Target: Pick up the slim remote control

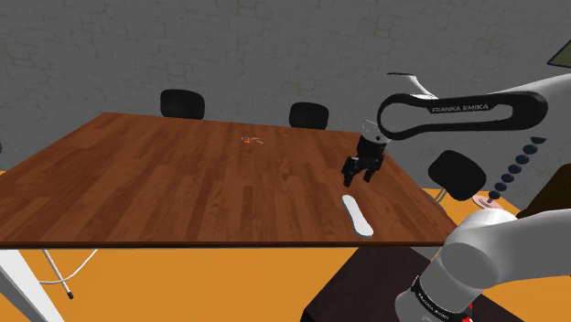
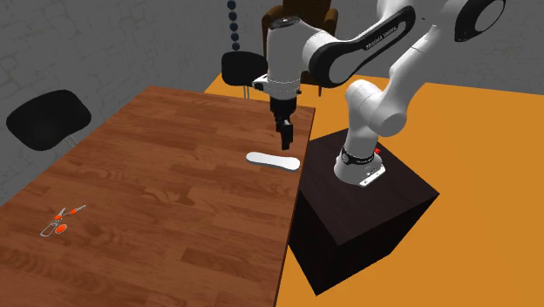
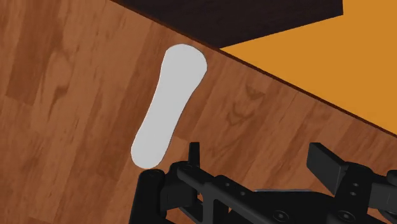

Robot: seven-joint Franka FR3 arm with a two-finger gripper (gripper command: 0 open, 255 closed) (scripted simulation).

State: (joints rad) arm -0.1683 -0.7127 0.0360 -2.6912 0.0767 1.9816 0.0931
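Slim white remote lay flat on the wood table, close to the edge nearest the stand. Gripper hung just above it w/ fingers spread apart, touching nothing. In wrist view the remote's near end sat beside one finger, not betw. the two. Arm read "FRANKA EMIKA" in white on a black link. A small orange-handled tool lay well apart, across the table. Black chairs stood along the far side. Floor was orange.
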